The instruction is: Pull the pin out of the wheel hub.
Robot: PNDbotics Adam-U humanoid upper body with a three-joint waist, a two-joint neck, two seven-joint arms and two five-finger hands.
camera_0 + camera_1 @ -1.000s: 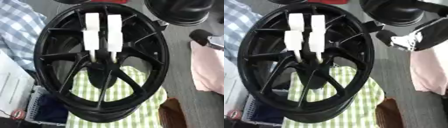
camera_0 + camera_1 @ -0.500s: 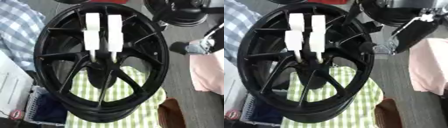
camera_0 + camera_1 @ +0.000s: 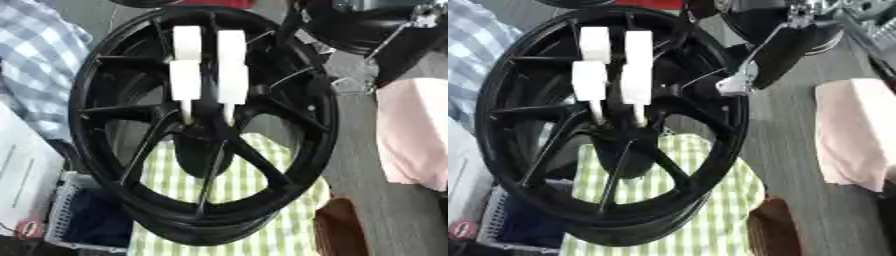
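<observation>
A black spoked wheel hub lies flat on a green checked cloth. Four white pins stand in two rows of two before the spokes, their thin tips going down into the hub's centre. My right arm reaches in from the upper right, and my right hand sits dark with a silver part at the wheel's right rim, a short way right of the pins. Its shape merges with the black rim. No pin is touched by anything I can see. My left hand does not show.
The green-and-white checked cloth lies under the wheel. Blue plaid fabric is at the left, a pink cloth at the right. A mesh basket sits lower left, a brown object lower right. Another black round part lies behind.
My right arm has swung in from the right edge to the wheel's upper right rim. The pins and wheel have not moved.
</observation>
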